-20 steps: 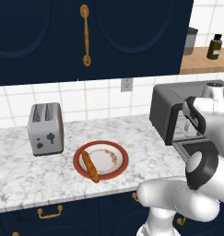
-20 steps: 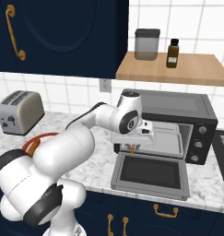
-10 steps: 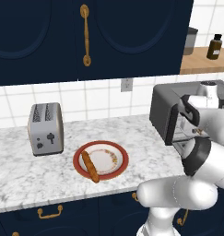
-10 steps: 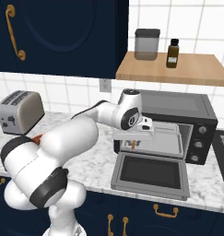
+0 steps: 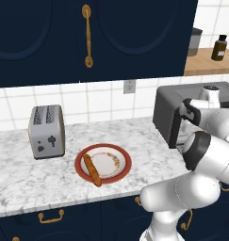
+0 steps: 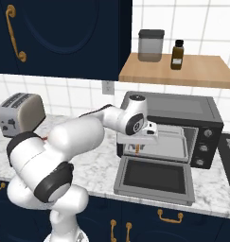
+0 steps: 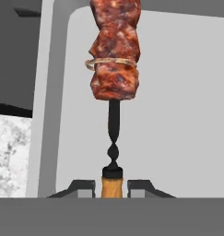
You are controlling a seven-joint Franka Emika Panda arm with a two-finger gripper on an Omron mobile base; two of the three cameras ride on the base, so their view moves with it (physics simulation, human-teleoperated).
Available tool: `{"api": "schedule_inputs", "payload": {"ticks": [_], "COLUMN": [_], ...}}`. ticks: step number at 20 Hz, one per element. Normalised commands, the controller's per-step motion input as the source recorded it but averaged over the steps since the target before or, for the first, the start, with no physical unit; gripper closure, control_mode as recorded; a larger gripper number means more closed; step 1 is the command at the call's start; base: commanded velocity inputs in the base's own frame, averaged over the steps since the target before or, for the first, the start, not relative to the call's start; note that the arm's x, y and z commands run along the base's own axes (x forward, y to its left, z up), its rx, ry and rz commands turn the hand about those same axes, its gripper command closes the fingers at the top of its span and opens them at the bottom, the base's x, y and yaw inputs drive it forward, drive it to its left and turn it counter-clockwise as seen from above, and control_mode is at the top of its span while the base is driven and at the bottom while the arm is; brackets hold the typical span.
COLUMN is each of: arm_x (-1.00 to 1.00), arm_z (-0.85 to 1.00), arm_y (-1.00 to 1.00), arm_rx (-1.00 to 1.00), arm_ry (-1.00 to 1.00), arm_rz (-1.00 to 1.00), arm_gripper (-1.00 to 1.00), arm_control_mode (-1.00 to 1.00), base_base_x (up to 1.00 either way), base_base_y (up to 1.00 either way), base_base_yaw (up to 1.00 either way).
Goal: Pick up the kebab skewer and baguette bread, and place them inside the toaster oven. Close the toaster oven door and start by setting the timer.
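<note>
We take the toaster oven [image 6: 182,123] as our landmark. Its door [image 6: 154,177] lies dropped flat in front of it, glass up, over the marble counter [image 5: 31,183]. Our gripper [image 7: 114,185] is at the oven's open mouth, jaws parted around the wooden handle end of the kebab skewer [image 7: 114,50]. In the hand view the skewer runs straight away from the 2 fingertips [image 7: 81,186], its dark metal shaft leading to reddish-brown meat chunks against the pale grey tray inside the oven. In the right base view a bit of the skewer [image 6: 136,149] shows under the hand, just above the door's hinge edge.

Well to the left of the oven, the baguette bread [image 5: 92,169] lies on the red-rimmed plate [image 5: 123,160], along its left side. Further left of the oven stands the silver toaster [image 5: 46,131].
</note>
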Motion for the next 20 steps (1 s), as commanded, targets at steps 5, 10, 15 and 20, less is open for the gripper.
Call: {"api": "schedule_inputs", "payload": {"ticks": [5, 10, 15, 20], "arm_x": [0.27, 0.05, 0.0, -0.03], "arm_z": [-0.11, -0.23, -0.1, 0.0], "arm_y": [0.0, 0.0, 0.0, 0.0], "arm_rx": [0.0, 0.0, 0.0, 0.0], "arm_ry": [0.0, 0.0, 0.0, 0.0], "arm_rz": [0.0, 0.0, 0.0, 0.0], "arm_gripper": [1.0, 1.0, -1.0, -1.0], "arm_control_mode": [-1.0, -1.0, -1.0, -1.0], "base_base_x": [0.0, 0.0, 0.0, 0.0], "base_base_y": [0.0, 0.0, 0.0, 0.0], "base_base_yaw": [0.0, 0.0, 0.0, 0.0]}}
